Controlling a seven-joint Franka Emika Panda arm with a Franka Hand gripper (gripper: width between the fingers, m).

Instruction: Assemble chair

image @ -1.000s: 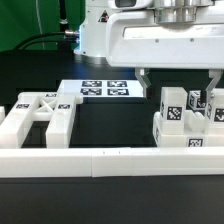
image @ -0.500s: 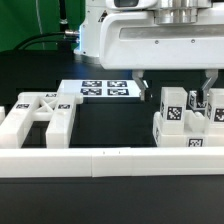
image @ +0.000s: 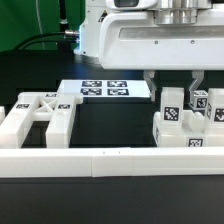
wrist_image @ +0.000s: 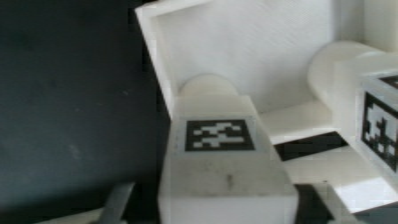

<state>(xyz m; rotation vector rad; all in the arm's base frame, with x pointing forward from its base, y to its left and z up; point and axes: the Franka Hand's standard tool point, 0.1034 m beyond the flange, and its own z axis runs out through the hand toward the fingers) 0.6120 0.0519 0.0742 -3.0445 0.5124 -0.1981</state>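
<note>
My gripper (image: 171,92) hangs over the chair parts on the exterior view's right. Its fingers (image: 150,86) straddle the top of an upright white leg (image: 172,108) with a tag on it, and they press against the leg on each side. In the wrist view the same leg (wrist_image: 217,140) stands between the fingers (wrist_image: 125,203) of the gripper (wrist_image: 222,208), on a flat white slab (wrist_image: 222,45). Another tagged part (wrist_image: 365,100) stands beside it. More tagged legs (image: 205,105) stand on the white block (image: 185,135). An X-braced frame (image: 40,112) lies on the exterior view's left.
The marker board (image: 105,90) lies flat behind the parts, in the middle. A long low white border rail (image: 110,162) runs along the front. The robot's white body (image: 150,40) fills the upper part of the view.
The fingers have drawn inward from a wide spread to press on either side of the tagged leg. The leg has turned a little; the other parts have not moved.
</note>
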